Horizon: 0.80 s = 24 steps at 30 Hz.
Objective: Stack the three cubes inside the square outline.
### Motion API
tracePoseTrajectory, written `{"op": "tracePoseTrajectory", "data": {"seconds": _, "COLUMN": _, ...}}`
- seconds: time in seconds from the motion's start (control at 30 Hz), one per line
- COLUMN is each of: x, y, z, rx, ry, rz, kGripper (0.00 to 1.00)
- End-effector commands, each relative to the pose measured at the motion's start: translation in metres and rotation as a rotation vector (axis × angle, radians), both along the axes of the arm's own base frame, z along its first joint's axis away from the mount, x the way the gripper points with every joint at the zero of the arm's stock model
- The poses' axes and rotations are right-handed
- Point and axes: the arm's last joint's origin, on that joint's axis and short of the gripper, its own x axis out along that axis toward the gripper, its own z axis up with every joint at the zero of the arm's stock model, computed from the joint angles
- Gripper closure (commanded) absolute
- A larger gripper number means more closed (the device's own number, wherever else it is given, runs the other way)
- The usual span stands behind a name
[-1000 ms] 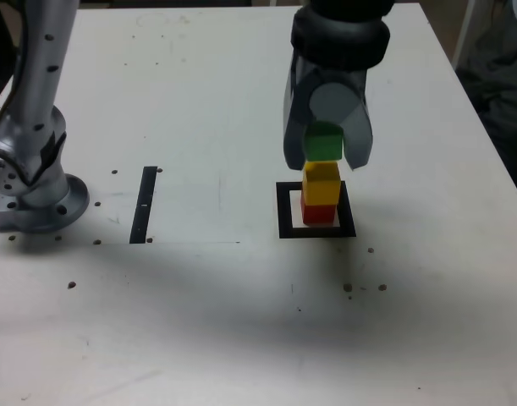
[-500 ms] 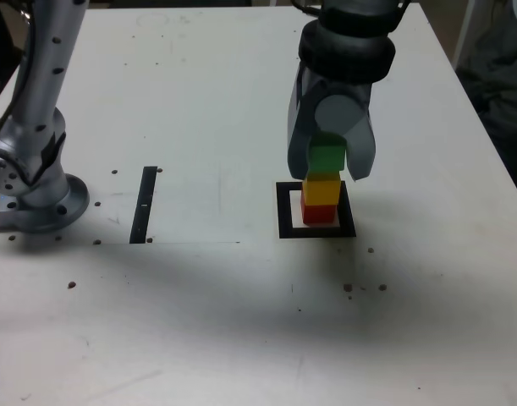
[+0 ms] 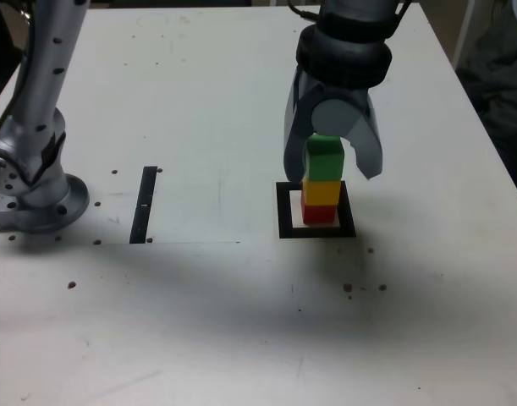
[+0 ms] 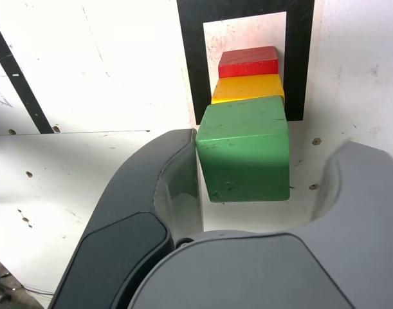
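Item: green cube (image 3: 325, 159), top of a stack of 3. Sits on the yellow cube (image 3: 322, 191), which sits on the red cube (image 3: 319, 212). The stack stands upright inside the square outline (image 3: 284, 213), on its white centre, right of the surface's (image 3: 199, 101) middle in the exterior view.

Alignment: in the wrist view the green cube (image 4: 245, 148) covers most of the yellow cube (image 4: 247, 87); the red cube (image 4: 248, 61) shows beyond it. No evident lean or overhang.

Key relation: the green cube lies directly between the jaws of the gripper (image 3: 332, 162), which straddles it from above. Jaws stand apart. In the wrist view 1 jaw touches or nearly touches the cube's side; the other stands clear with a visible gap. Cube appears released, resting on the stack.

Judgement: stacking looks complete; the remaining move is likely a straight lift away. The near-touching jaw is the risk, since a sideways drift could drag the top cube off.

Surroundings: thin black strip (image 3: 145, 204) well to the exterior view's left; arm base (image 3: 34, 190) at the far left edge.
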Motion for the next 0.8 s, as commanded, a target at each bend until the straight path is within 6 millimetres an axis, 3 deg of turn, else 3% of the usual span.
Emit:
{"op": "tracePoseTrajectory", "data": {"seconds": 0.0, "x": -0.001, "y": 0.001, "z": 0.002, "rx": 0.004, "ry": -0.009, "rz": 0.0, "kGripper": 0.0}}
{"op": "tracePoseTrajectory", "data": {"seconds": 0.27, "x": -0.025, "y": 0.006, "z": 0.023, "rx": 0.035, "ry": -0.044, "rz": 0.007, "kGripper": 0.0}}
{"op": "tracePoseTrajectory", "data": {"seconds": 0.5, "x": -0.064, "y": 0.013, "z": 0.034, "rx": 0.063, "ry": -0.034, "rz": 0.025, "kGripper": 0.0}}
{"op": "tracePoseTrajectory", "data": {"seconds": 0.77, "x": -0.117, "y": 0.023, "z": 0.034, "rx": 0.091, "ry": -0.037, "rz": 0.045, "kGripper": 0.0}}
